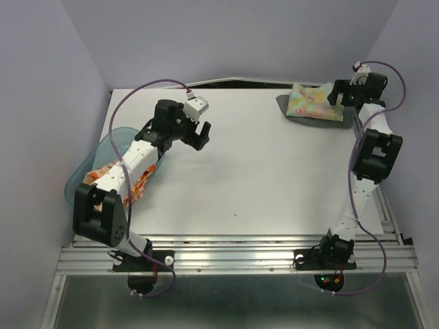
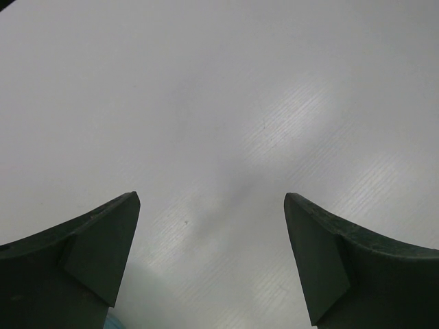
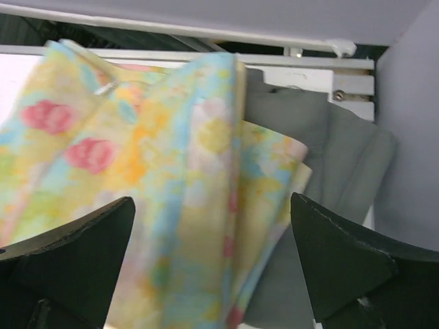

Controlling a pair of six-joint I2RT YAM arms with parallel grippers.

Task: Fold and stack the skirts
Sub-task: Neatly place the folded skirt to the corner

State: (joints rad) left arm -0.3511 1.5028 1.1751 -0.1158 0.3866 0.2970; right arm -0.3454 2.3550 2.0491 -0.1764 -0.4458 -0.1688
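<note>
Both open: left claw point(image 2: 211, 197) over table point(image 2: 206, 82), right claw point(image 3: 212, 199) over far-edge pastel skirt point(image 3: 151, 137).

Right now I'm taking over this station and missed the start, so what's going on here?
Two robot arms are folding and stacking skirts. The right gripper hangs with open fingers over the folded pastel floral skirt, which lies on the dark grey skirt at the far right corner of the table. The left gripper hovers open and empty above a bare stretch of it. The white skirt with orange flowers sits bunched in the blue basin on the left, not yet stacked.
</note>
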